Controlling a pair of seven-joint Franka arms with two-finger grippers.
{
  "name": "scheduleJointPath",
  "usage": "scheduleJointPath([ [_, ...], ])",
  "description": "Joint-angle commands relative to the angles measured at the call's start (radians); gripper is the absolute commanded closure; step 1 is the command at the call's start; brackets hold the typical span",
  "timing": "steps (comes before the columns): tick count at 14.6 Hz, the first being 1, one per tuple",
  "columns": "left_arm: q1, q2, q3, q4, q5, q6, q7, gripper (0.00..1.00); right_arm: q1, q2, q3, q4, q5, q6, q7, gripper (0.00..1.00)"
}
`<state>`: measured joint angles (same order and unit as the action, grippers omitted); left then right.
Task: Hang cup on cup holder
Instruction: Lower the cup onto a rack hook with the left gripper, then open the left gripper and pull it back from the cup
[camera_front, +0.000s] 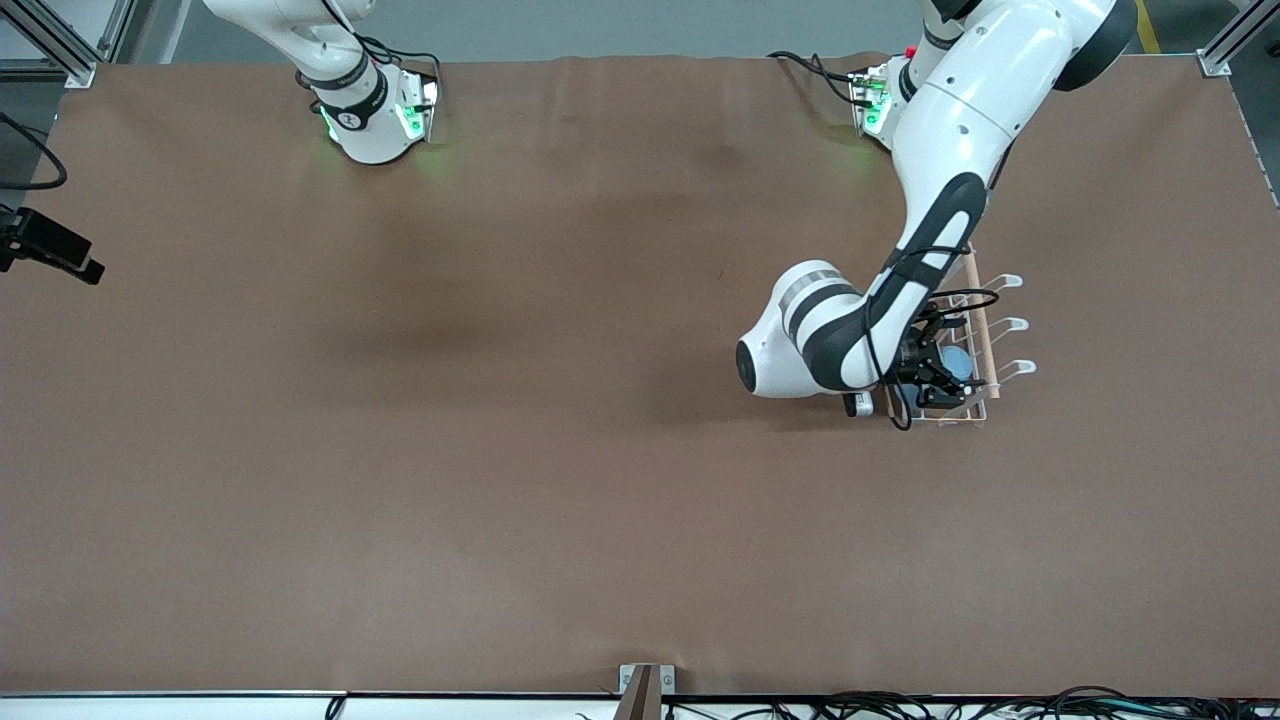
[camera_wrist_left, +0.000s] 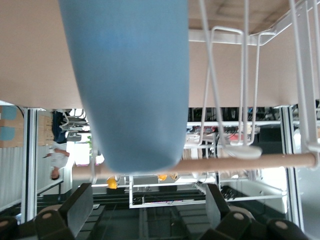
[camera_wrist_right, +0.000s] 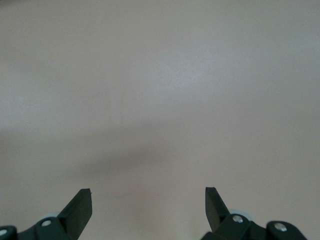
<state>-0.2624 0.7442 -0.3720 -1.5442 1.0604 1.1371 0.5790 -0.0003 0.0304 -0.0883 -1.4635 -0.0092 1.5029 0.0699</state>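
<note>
The light blue cup (camera_front: 957, 360) sits among the prongs of the white wire cup holder (camera_front: 1008, 325), beside its wooden rod. In the left wrist view the cup (camera_wrist_left: 130, 85) is just ahead of my left gripper (camera_wrist_left: 149, 192), with its narrow base end toward the gripper. The fingers (camera_wrist_left: 80, 207) stand wide apart and clear of the cup. Whatever prong bears the cup is hidden inside it. The rack's wires and rod (camera_wrist_left: 250, 161) show beside the cup. My left gripper (camera_front: 935, 380) is over the rack's base. My right gripper (camera_wrist_right: 148, 197) is open and empty above bare table.
The brown table (camera_front: 500, 450) stretches wide around the rack. The rack stands toward the left arm's end. The right arm waits up near its base (camera_front: 375, 120). A black camera mount (camera_front: 50, 250) juts in at the right arm's end.
</note>
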Motion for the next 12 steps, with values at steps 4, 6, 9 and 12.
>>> scheduleJointPath([
  [4, 0.008, -0.097, 0.002, 0.050, -0.050, -0.002, -0.059, 0.01, 0.002, -0.012, -0.002, -0.008, -0.002, 0.003, -0.002, 0.00],
  [6, 0.035, -0.129, 0.002, 0.062, -0.091, -0.003, -0.196, 0.00, 0.002, -0.014, -0.002, -0.008, -0.002, 0.005, -0.001, 0.00],
  [9, 0.116, -0.206, 0.002, 0.136, -0.285, 0.041, -0.489, 0.00, 0.003, -0.012, -0.001, -0.008, -0.008, 0.005, -0.002, 0.00],
  [12, 0.167, -0.294, 0.024, 0.136, -0.454, 0.157, -0.621, 0.00, 0.003, -0.012, -0.001, -0.008, -0.017, 0.005, -0.004, 0.00],
])
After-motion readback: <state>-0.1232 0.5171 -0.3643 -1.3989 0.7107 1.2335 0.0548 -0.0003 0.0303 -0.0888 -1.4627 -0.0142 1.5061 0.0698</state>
